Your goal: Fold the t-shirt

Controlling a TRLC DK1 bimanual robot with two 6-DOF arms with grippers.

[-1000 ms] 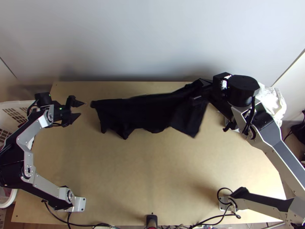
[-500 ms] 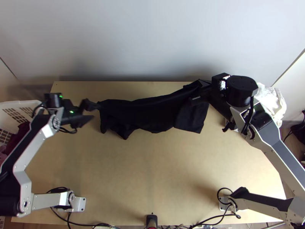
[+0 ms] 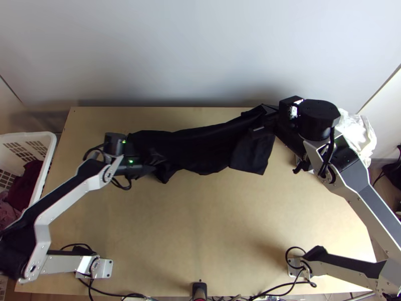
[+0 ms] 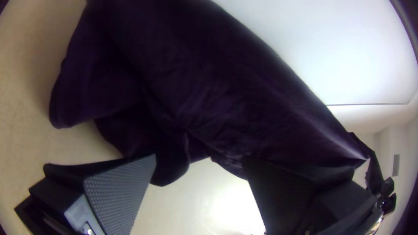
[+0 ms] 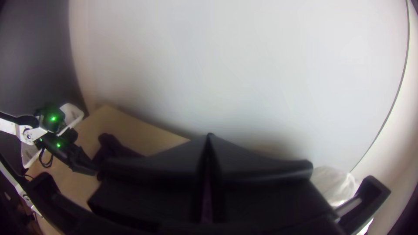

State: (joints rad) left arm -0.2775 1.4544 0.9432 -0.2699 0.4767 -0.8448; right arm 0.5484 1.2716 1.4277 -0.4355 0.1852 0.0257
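The dark t-shirt point(image 3: 210, 150) hangs in a bunched strip from my right gripper point(image 3: 261, 120) at its upper right corner, its left part over the table. My left gripper point(image 3: 156, 164) is at the shirt's lower left part, in front of some of it. In the left wrist view the shirt point(image 4: 209, 87) looks creased, with loose folds along one side, and the fingers of my left gripper point(image 4: 201, 162) stand wide apart, gripping none of it. In the right wrist view my right gripper point(image 5: 209, 135) is closed, a sliver of purple cloth between its fingers; beyond lies a shirt end point(image 5: 114, 147).
A white basket point(image 3: 47, 155) with dark red and pink cloth stands off the table's left edge. White crumpled material point(image 3: 365, 133) lies by the right edge. A pale wall point(image 3: 200, 55) rises behind the wooden table point(image 3: 200, 231).
My left gripper has moved right and slightly down the picture, from beside the shirt's left end to over it. The shirt's hanging right part has swung a little to the right. My right arm has barely moved.
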